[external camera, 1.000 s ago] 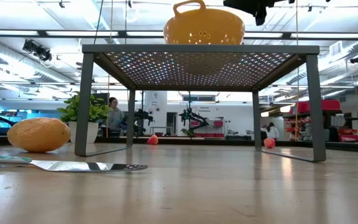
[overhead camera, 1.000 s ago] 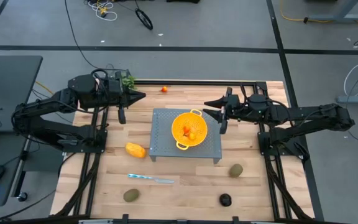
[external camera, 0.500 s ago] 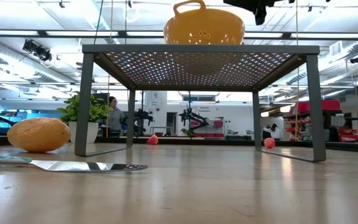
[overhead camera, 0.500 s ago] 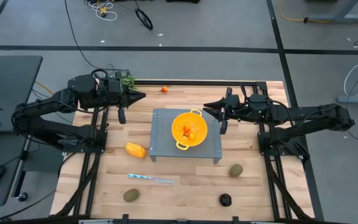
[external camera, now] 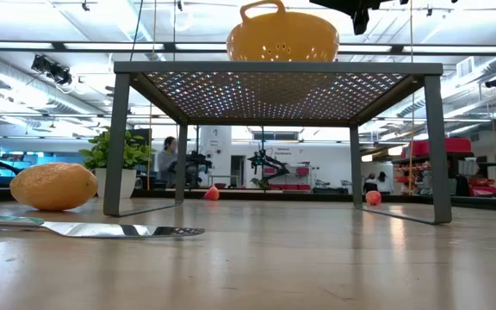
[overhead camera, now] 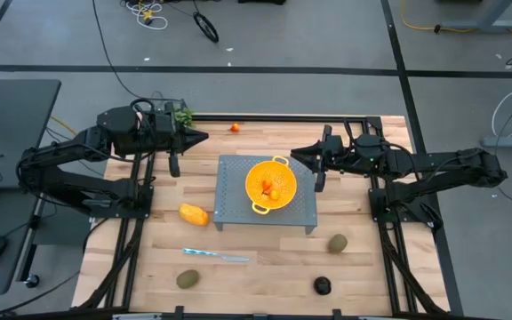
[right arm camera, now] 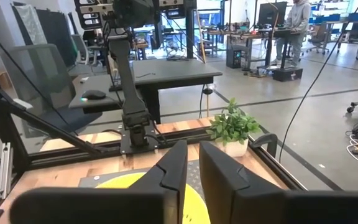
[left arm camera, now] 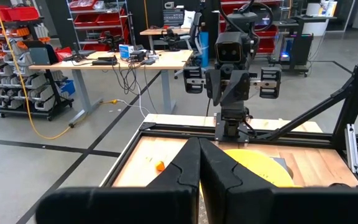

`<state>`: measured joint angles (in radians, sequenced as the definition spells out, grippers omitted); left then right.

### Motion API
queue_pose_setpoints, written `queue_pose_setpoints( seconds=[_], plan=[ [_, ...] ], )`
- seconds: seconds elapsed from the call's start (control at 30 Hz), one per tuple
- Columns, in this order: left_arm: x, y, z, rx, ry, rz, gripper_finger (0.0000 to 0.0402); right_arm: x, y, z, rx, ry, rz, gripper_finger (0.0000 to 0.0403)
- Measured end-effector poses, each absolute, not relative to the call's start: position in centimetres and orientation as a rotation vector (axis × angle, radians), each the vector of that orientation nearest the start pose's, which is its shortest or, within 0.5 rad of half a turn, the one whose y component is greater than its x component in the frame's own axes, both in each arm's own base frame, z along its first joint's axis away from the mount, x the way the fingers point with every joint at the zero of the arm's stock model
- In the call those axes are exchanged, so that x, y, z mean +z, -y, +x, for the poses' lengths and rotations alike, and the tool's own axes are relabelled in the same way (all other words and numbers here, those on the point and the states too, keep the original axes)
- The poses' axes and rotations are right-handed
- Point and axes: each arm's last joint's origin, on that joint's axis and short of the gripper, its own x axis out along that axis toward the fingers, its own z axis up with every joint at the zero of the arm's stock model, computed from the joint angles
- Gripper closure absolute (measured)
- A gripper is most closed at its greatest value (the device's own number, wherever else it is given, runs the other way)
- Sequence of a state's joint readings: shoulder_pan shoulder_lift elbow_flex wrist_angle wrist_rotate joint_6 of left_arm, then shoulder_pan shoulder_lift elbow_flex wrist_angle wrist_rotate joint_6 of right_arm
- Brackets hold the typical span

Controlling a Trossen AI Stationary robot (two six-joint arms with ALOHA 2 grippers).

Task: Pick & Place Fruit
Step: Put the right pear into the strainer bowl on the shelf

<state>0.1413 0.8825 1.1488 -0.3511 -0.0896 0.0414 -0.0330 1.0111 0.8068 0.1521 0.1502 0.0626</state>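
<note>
Narrowing to a slim gap over the last second, the right gripper's [overhead camera: 302, 159] fingers [right arm camera: 178, 163] hold nothing beside the yellow perforated colander [overhead camera: 269, 183], where small orange-red fruits [overhead camera: 270, 188] already lie. That suggests a finished drop. The left gripper [overhead camera: 198, 138] waits clenched; the yellow-orange oblong fruit [overhead camera: 193, 214] remains on the wooden worktop [overhead camera: 265, 258].

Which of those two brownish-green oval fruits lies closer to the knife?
The oval fruit near the table's front-left corner, just below the knife. The other oval lies on the right, beyond the grey rack.
</note>
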Motion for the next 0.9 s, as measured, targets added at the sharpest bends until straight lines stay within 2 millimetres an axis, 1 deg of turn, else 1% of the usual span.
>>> queue_pose_setpoints(
  seconds=[0.17, 0.37, 0.57, 0.9],
  plan=[
    [42.2, -2.6, 16.7, 0.229, -0.089, 0.039, 0.0397, 33.1, 1.6, 22.8, -0.204, -0.047, 0.043, 0.0373],
    [42.2, -2.6, 16.7, 0.229, -0.089, 0.036, 0.0397, 33.1, 3.0, 22.6, -0.236, -0.046, 0.053, 0.0395],
    [42.2, -2.6, 16.7, 0.229, -0.089, 0.036, 0.0397, 33.1, 4.0, 22.5, -0.222, -0.046, 0.057, 0.0397],
    [42.0, -2.6, 16.7, 0.213, -0.103, 0.034, 0.0397, 33.0, 4.1, 22.5, -0.225, -0.054, 0.057, 0.0398]
  ],
)
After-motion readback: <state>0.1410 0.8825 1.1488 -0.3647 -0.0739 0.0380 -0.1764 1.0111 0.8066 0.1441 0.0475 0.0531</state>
